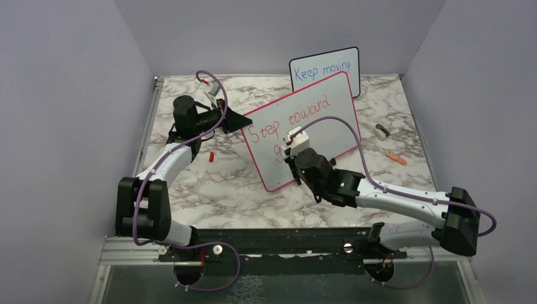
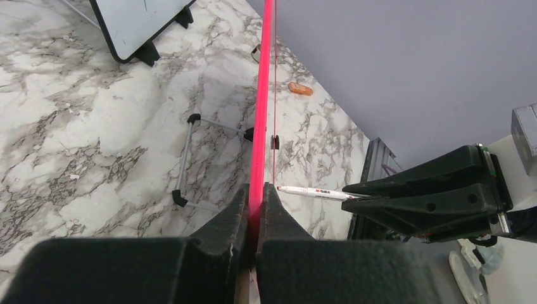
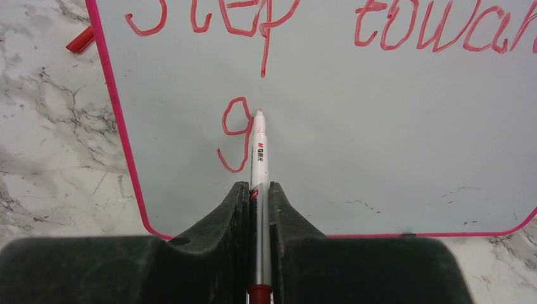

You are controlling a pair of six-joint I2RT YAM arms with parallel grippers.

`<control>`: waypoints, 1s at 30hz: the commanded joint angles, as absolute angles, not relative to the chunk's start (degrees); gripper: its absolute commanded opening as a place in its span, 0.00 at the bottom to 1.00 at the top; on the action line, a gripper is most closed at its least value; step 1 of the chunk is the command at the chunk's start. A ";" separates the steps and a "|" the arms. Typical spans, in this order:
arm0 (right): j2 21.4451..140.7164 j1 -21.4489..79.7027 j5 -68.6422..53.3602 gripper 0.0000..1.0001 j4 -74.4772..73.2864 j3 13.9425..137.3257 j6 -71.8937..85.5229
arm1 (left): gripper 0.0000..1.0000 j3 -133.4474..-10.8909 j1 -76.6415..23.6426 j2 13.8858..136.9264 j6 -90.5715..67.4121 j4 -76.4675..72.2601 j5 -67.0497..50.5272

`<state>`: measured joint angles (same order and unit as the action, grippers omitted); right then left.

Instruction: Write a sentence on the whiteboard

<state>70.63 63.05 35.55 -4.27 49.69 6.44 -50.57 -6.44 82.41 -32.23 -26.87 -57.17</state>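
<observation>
red-pink-framed whiteboard [image 1: 316, 120], red sentence [image 3: 266, 25], grey-veined marble table [image 1: 209, 183]

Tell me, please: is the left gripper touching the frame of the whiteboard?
Touching. In the left wrist view the left gripper is shut on the whiteboard's pink edge, both fingers pressed against it.

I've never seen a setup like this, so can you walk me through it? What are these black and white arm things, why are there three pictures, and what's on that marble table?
These are two robot arms bolted to a marble table. One picture looks down from above; the other two come from cameras on each wrist.

The left gripper is shut on the pink edge of the whiteboard, steadying it. The right gripper is shut on a marker, its tip by a red "g" below the red words "Step toward".

Behind stands a smaller black-framed board with blue writing. A red cap lies left of the board, and two small objects I can't identify lie to the right.
</observation>
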 commanded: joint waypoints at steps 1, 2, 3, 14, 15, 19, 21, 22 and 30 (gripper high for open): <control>71.27 62.93 37.01 0.00 -2.23 50.21 6.24 | 0.00 -50.78 -6.14 83.11 -31.20 -22.76 -57.48; 71.35 62.93 36.93 0.00 -2.20 50.25 6.24 | 0.00 -50.75 -6.15 83.09 -31.20 -22.76 -57.48; 71.42 62.93 36.92 0.00 -2.14 50.27 6.24 | 0.00 -50.79 -6.12 83.06 -31.20 -22.76 -57.51; 72.06 62.85 36.66 0.00 -1.41 50.29 6.24 | 0.00 -50.77 -6.12 82.99 -31.20 -22.76 -57.50; 72.07 62.85 36.65 0.00 -1.41 50.31 6.24 | 0.00 -50.77 -6.17 83.05 -31.20 -22.76 -57.48; 72.12 62.84 36.87 0.00 -1.23 50.40 6.32 | 0.00 -50.74 -6.11 82.88 -31.11 -22.76 -57.49; 71.94 62.84 37.00 0.00 -0.93 50.39 6.37 | 0.00 -50.74 -6.08 82.91 -31.11 -22.76 -57.48; 71.90 62.79 37.00 0.00 -0.86 50.32 6.41 | 0.00 -50.74 -6.09 82.93 -31.11 -22.76 -57.48; 72.37 62.43 37.64 0.00 -0.50 50.16 6.84 | 0.00 -50.85 -6.09 82.88 -31.11 -22.76 -57.55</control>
